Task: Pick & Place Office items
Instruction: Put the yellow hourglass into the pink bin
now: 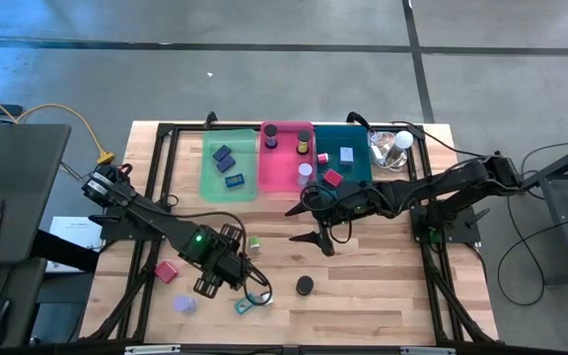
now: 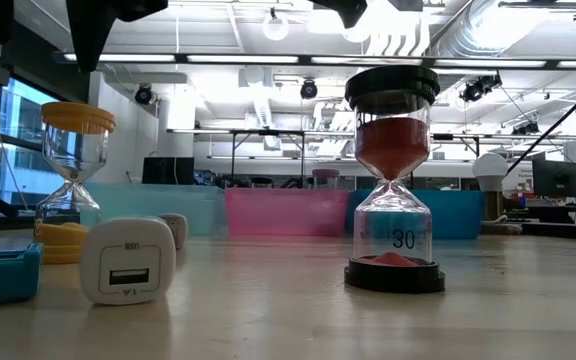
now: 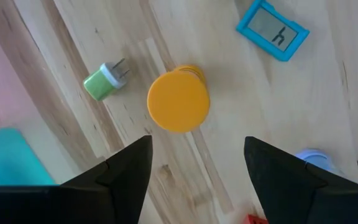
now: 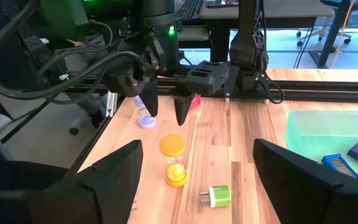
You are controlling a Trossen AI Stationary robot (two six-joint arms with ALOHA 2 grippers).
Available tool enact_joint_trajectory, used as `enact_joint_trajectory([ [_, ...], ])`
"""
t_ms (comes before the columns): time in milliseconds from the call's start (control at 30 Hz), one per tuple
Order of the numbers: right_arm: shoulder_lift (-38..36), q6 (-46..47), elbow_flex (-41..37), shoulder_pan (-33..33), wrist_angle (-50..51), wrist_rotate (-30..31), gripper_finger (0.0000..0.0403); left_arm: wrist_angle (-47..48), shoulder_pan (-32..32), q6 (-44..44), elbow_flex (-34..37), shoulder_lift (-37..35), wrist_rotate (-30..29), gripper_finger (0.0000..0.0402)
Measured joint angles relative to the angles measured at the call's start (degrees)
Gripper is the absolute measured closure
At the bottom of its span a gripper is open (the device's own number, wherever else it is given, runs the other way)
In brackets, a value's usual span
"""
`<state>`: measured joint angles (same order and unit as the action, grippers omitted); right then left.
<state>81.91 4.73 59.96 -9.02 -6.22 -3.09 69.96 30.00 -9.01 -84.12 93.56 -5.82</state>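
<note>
Hovering straight above the yellow-capped sand timer (image 3: pixel 178 99), the left gripper (image 3: pixel 197 163) has its jaws spread wide and empty, the timer standing upright on the tabletop (image 1: pixel 383 286) between and beyond the fingertips. The risk, as I judge it, is the timer's tall, narrow shape: a descent slightly off-centre could let one finger catch the cap and topple it, sending it rolling toward the green plug adapter (image 3: pixel 104 81) just beside it. The glass waist also offers little to squeeze, so a grip low on the body might slip.

The right gripper (image 1: pixel 309 225) waits near the middle of the tabletop, in front of the pink tray (image 1: pixel 282 168), jaws open and holding nothing.

The high view barely shows the timer, hidden under the left arm; the right wrist view (image 4: pixel 174 160) shows it plainly, upright, with the left gripper's fingers (image 4: pixel 182 109) poised over it. The low view reveals a second, black-capped timer (image 2: pixel 393 180) with red sand and a white USB charger (image 2: pixel 128 260).
</note>
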Motion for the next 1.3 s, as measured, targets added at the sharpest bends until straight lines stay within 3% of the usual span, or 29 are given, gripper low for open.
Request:
enact_joint_trajectory([
  [333, 0.0, 0.0, 0.0, 0.0, 0.0, 0.0, 0.0109, -0.6, 0.0, -1.8, 0.1, 0.0, -0.1, 0.0084],
  [500, 0.0, 0.0, 0.0, 0.0, 0.0, 0.0, 0.0109, -1.0, 0.0, -3.0, 0.2, 0.0, -0.2, 0.0082],
  [967, 0.0, 0.2, 0.0, 0.0, 1.5, -0.3, 0.0109, -6.3, -0.6, 8.7, 3.6, 0.0, -0.6, 0.0082],
  [1300, 0.0, 0.5, 0.0, -0.1, 1.8, -0.3, 0.0109, -9.4, -0.7, 8.2, 4.5, 0.0, -2.8, 0.0082],
])
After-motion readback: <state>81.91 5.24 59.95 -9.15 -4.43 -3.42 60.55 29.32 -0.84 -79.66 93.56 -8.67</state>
